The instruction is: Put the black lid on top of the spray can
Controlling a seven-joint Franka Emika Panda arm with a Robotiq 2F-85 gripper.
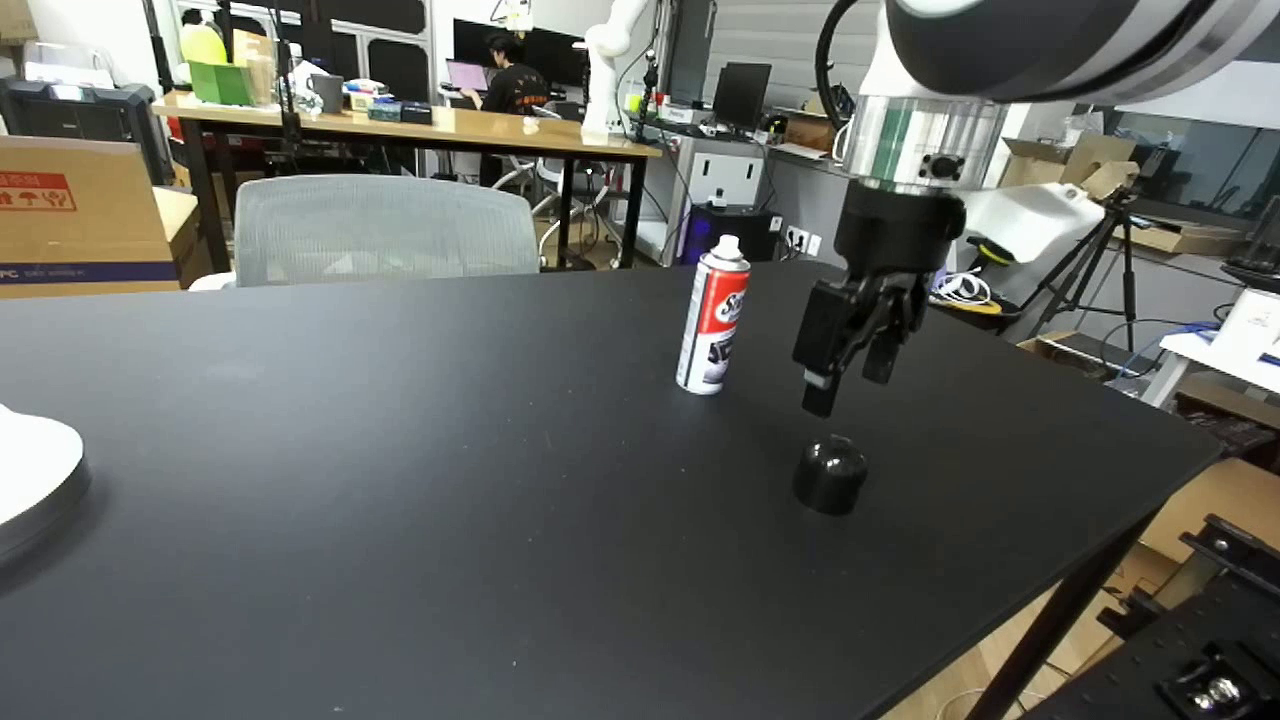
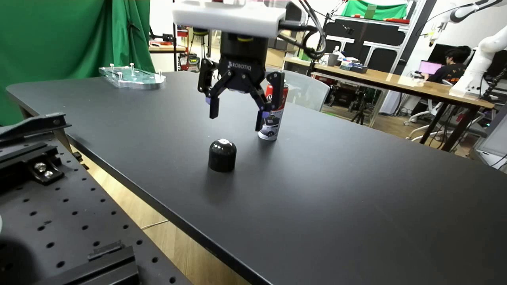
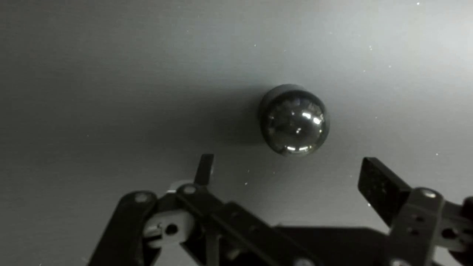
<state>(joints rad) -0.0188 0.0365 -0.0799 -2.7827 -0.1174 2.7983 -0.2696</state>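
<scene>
The black lid [image 1: 830, 478] stands dome up on the dark table; it also shows in an exterior view [image 2: 222, 155] and in the wrist view [image 3: 294, 122]. The spray can [image 1: 713, 318] stands upright on the table, with a white nozzle and a red label. In an exterior view the can [image 2: 274, 122] is partly hidden behind a gripper finger. It is out of the wrist view. My gripper [image 1: 848, 388] is open and empty above the table, higher than the lid and apart from it. Its fingers [image 2: 237, 122] are spread wide; in the wrist view [image 3: 288, 162] the lid lies ahead of the fingertips, between their lines.
A clear plate with bolts [image 2: 132, 78] lies at the table's far end. A white rounded object [image 1: 35, 470] shows at the table's side. A grey chair [image 1: 385, 230] stands behind the table edge. A black perforated plate [image 2: 79, 233] is beside the table.
</scene>
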